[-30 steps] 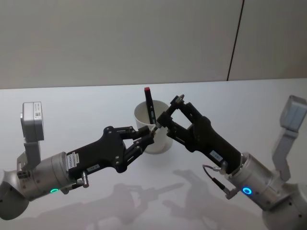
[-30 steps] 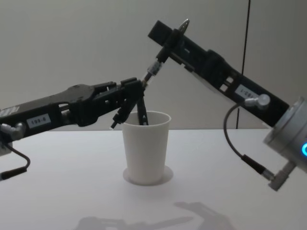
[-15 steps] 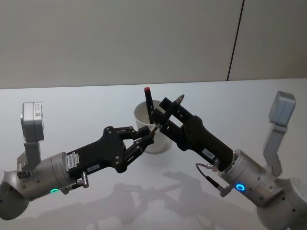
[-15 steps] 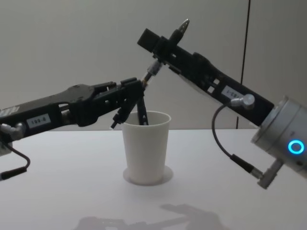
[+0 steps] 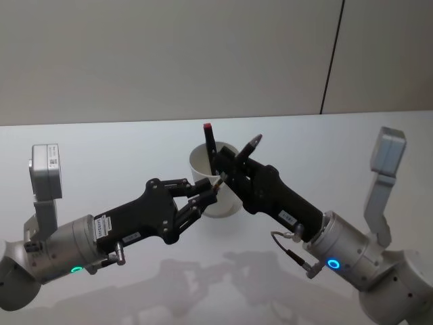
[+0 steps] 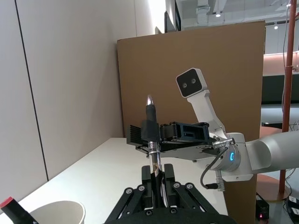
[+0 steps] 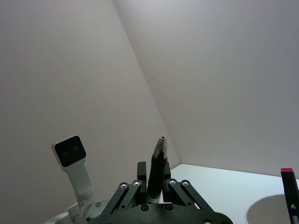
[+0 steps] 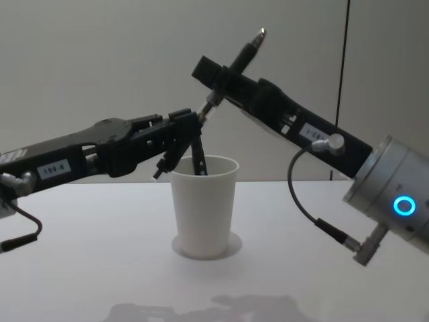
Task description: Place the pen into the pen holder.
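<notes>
Pen [image 8: 231, 72] held slanted above the white cup [image 8: 204, 205] on the desk [image 8: 87, 268], clamped near its middle by the right gripper [image 8: 218, 82] and pinched at its lower end by the left gripper [image 8: 191, 121]. Best to free one grip, tip the pen upright over the rim, then lower. Mind the red-capped marker [image 5: 210, 143] already standing inside.
</notes>
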